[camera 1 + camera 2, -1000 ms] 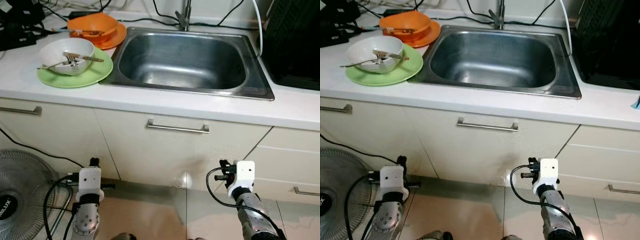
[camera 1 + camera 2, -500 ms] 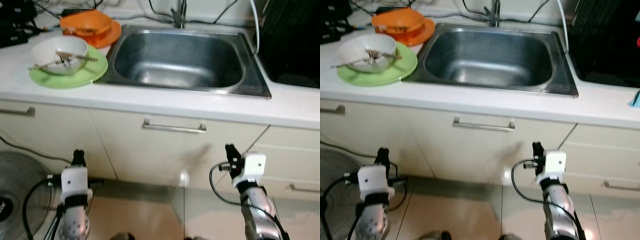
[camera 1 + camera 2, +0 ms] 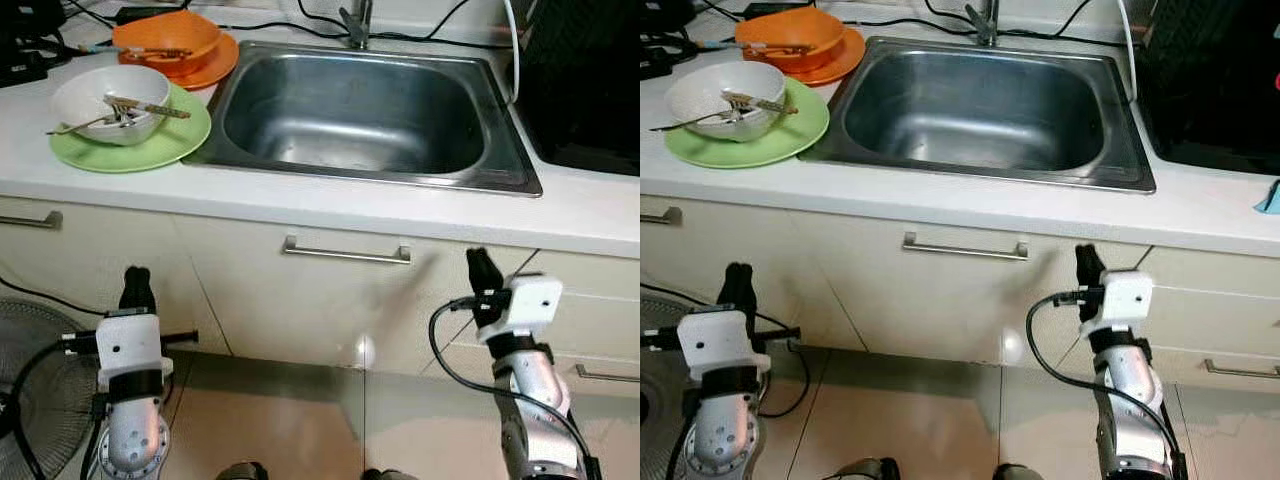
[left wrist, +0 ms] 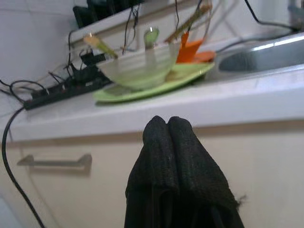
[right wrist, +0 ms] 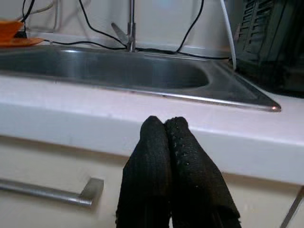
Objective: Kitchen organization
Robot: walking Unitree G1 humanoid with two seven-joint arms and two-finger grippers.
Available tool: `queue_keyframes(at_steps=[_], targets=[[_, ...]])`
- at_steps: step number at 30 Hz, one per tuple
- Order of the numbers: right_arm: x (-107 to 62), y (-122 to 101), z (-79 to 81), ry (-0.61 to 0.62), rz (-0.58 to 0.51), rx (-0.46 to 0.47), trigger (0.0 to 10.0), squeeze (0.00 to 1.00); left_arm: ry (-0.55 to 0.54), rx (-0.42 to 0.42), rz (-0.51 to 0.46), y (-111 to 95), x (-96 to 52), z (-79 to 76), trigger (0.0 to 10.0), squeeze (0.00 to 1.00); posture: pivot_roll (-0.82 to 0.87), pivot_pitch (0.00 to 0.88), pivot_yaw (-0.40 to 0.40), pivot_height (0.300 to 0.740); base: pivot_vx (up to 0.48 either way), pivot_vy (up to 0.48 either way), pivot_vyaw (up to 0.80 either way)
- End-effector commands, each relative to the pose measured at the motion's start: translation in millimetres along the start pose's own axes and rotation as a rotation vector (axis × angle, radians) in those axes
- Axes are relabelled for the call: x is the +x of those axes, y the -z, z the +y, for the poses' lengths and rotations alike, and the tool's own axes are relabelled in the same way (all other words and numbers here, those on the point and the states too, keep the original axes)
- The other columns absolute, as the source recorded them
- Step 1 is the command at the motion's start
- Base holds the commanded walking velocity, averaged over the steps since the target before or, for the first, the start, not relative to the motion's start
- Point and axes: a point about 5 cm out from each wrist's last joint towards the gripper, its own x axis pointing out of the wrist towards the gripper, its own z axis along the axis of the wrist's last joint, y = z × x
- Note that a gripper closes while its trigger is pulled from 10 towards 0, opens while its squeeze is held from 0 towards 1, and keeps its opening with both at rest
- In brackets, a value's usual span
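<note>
- Your left gripper (image 4: 167,124) is raised in front of the cabinet below the counter, its two black ribbed fingers pressed together with nothing between them.
- Your right gripper (image 5: 165,124) matches it on the other side: fingers closed tip to tip, empty, pointing up at the counter edge below the sink.
- The sink (image 3: 365,108) is a rectangular basin of brushed steel with rounded corners, set into the smooth white counter (image 3: 330,205); you can see no dishes in it.
- A metal faucet (image 3: 357,22) stands at the middle of its back rim.
- On the counter to your left of the sink lies a round, flat green plate (image 3: 150,142); its edge sits just beside the sink rim.
- On that plate rests a white bowl (image 3: 110,100), holding a metal utensil and other cutlery with thick handles that stick out over its rim.
- Behind it, an orange bowl (image 3: 166,35) sits on an orange plate (image 3: 215,66), with a utensil laid across the bowl.
- Black cables (image 3: 250,24) trail along the back of the counter.
- The cream cabinet fronts are glossy, with a slim steel bar handle (image 3: 346,252) under the sink.
- A fan (image 3: 30,400) with a wire grille stands on the tiled floor by your left arm.
</note>
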Motion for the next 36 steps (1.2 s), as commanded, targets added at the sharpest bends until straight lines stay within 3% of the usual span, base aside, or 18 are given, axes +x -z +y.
queue_keyframes(at_steps=[1, 10, 21, 24, 30, 36], targets=[[4.3, -9.6, -3.1, 0.013, -0.024, 0.006, 10.0, 0.00, 0.012, 0.001, -0.013, -6.6, 2.7, -1.8, 10.0, 0.00, -0.03, 0.122, -0.009, 0.740, 0.000, 0.000, 0.00], [28.6, -29.6, 3.5, 0.002, -0.064, 0.054, 10.0, 0.00, 0.031, 0.012, -0.034, -16.0, 20.1, -9.8, 10.0, 0.00, -0.03, 0.110, -0.018, 0.740, 0.000, 0.000, 0.00], [53.6, -15.8, 20.7, -0.021, 0.021, 0.147, 10.0, 0.00, 0.083, -0.039, -0.023, -13.4, 52.3, -28.0, 10.0, 0.00, -0.03, 0.082, -0.023, 0.740, 0.000, 0.000, 0.00], [69.4, -8.5, 27.6, -0.018, 0.066, 0.161, 10.0, 0.00, 0.121, -0.078, -0.018, -12.5, 72.6, -38.8, 10.0, 0.00, -0.03, 0.068, -0.021, 0.740, 0.000, 0.000, 0.00], [78.8, 1.5, 32.2, -0.012, 0.120, 0.126, 10.0, 0.00, 0.171, -0.112, -0.002, -8.8, 84.1, -52.4, 10.0, 0.00, -0.02, 0.060, -0.020, 0.740, 0.000, 0.000, 0.00], [85.2, 1.6, 43.1, -0.028, 0.113, 0.181, 10.0, 0.00, 0.198, -0.157, 0.021, -8.0, 88.2, -66.8, 10.0, 0.00, -0.03, 0.053, -0.014, 0.740, 0.000, 0.000, 0.00]])
